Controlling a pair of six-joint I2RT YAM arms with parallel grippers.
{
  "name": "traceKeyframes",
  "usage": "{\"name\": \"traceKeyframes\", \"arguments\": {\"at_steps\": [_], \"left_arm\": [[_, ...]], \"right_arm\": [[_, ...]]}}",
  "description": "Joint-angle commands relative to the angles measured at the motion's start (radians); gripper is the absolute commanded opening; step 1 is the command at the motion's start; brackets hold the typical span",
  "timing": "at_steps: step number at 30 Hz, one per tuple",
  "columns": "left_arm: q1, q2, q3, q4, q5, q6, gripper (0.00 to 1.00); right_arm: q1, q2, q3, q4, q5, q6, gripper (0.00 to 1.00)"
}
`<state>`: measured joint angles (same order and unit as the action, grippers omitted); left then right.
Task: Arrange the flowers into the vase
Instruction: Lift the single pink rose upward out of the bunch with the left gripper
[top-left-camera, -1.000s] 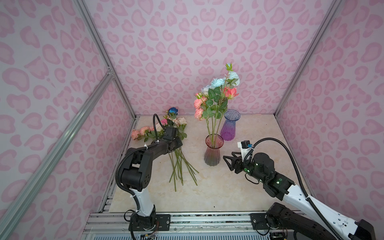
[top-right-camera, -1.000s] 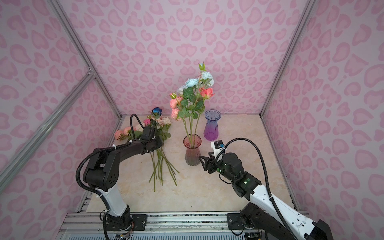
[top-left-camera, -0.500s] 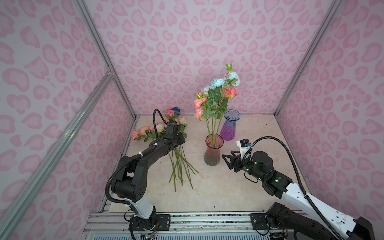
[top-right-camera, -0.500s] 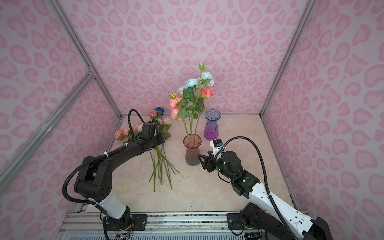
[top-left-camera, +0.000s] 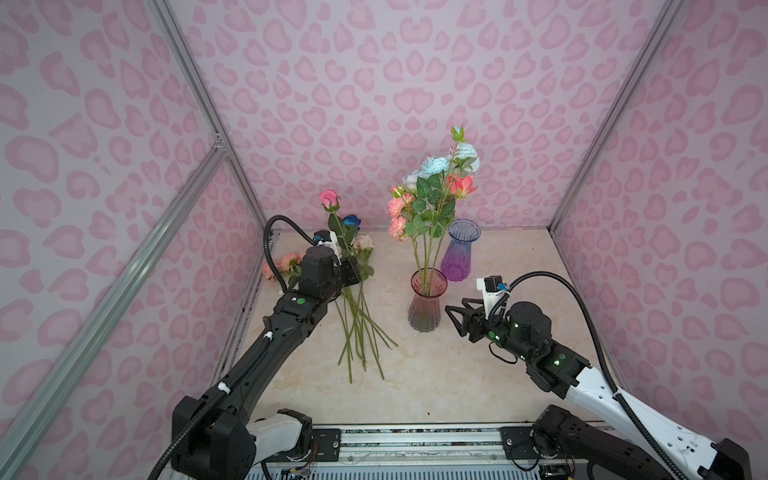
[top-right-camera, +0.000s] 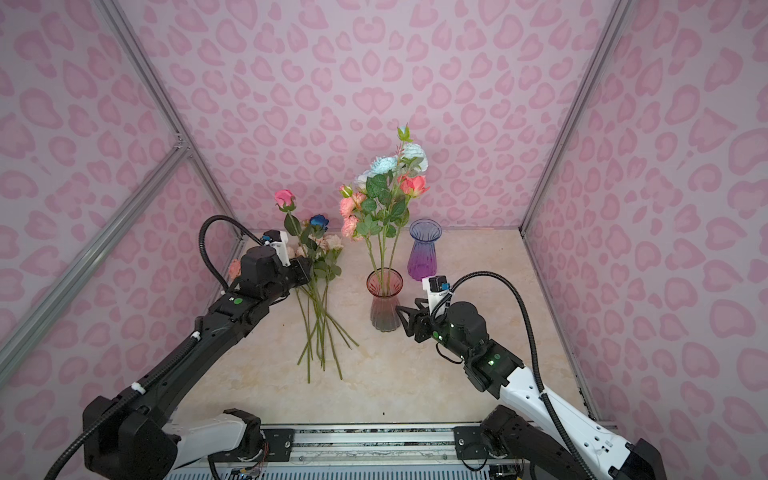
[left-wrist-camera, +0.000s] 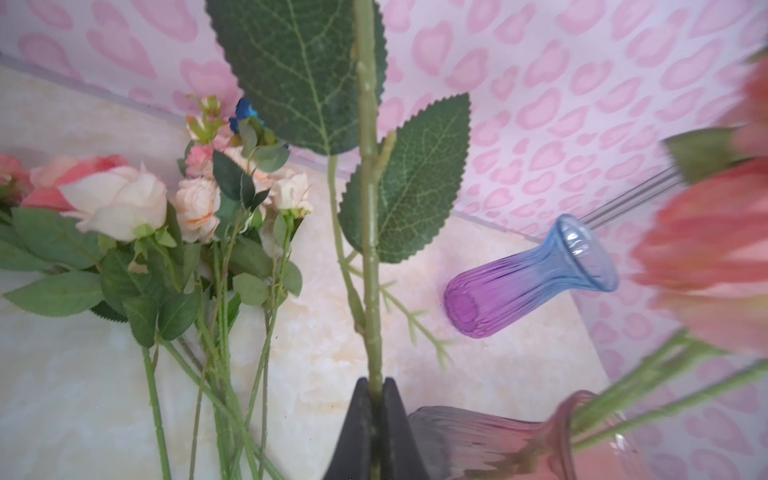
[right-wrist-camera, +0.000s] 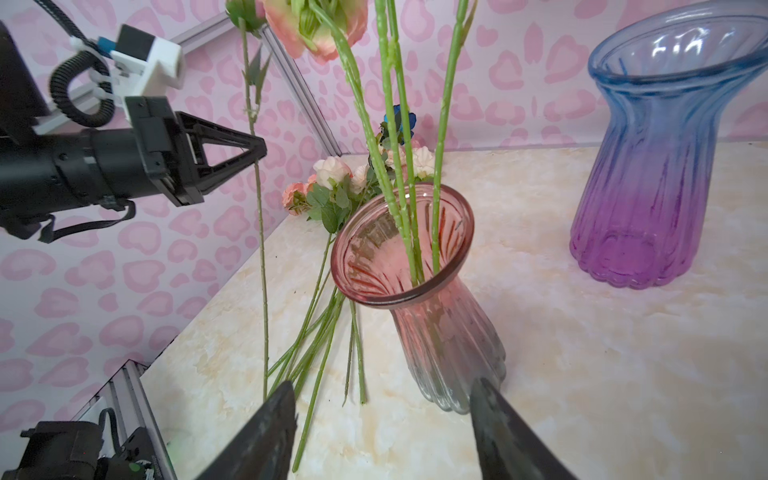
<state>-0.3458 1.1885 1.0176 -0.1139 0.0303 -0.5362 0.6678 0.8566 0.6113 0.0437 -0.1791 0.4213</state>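
Far left on table, by the L wall: loose flowers lie flat in a fan, heads toward the back wall, stem ends toward the front. Peach/cream/pink heads, plus one deep blue rose at the back. L wrist view has the same pile, leaves overlapping.

Left gripper sits over the head end of that pile, clamped tight on the stem of a pink rose. L wrist cam: stem pinched betw both tips, two big leaves just past the grip. Rose is near upright, head well above the pile. Lower stem hangs down past the grip in R wrist view. Can't tell if the stem end touches the table.

Centre: pink vase upright, bouquet already in it w/ pale blue, white, coral and pink heads, stems leaning on the rim. Purple vase stands just behind and to the right, upright, not touching.

Right: right gripper is well above the table, jaws spread, holding nothing. Tips point at the pink vase, just beside it. Contact w/ the glass: can't tell.
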Motion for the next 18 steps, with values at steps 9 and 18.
{"name": "traceKeyframes", "arguments": {"at_steps": [9,18], "left_arm": [[-0.044,-0.313,-0.013,0.108,0.053,0.132,0.03],[-0.058,-0.406,-0.035,0.352,0.133,0.121,0.03]], "right_arm": [[0.004,0.015,0.008,0.029,-0.100,0.027,0.67],[0.020,0.046,0.064,0.084,-0.181,0.035,0.68]]}}
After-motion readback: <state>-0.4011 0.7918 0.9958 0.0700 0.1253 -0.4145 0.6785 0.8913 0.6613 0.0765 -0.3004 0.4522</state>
